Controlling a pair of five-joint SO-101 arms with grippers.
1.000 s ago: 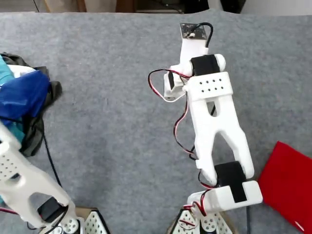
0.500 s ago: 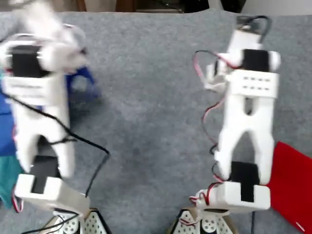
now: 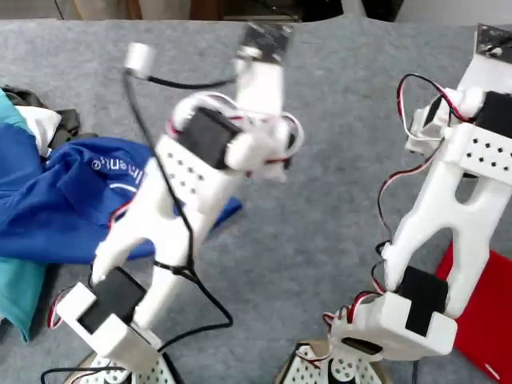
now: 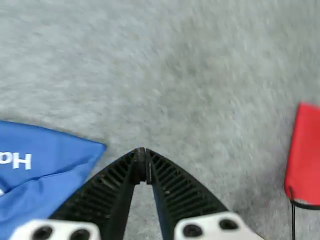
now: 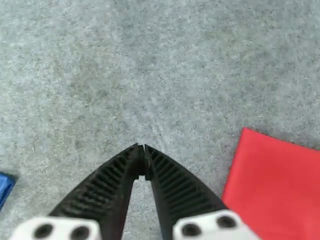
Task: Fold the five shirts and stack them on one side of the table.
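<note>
While the left gripper is shut and empty above the table, the blue shirt lying beside it, the right gripper is hanging closed, empty.

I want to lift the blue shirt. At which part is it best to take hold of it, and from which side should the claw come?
Probably the pointed corner of the blue shirt that reaches toward the table's middle. It lies flat on the grey table, while the other end is bunched over the teal garment. Come from above on the middle side.
</note>
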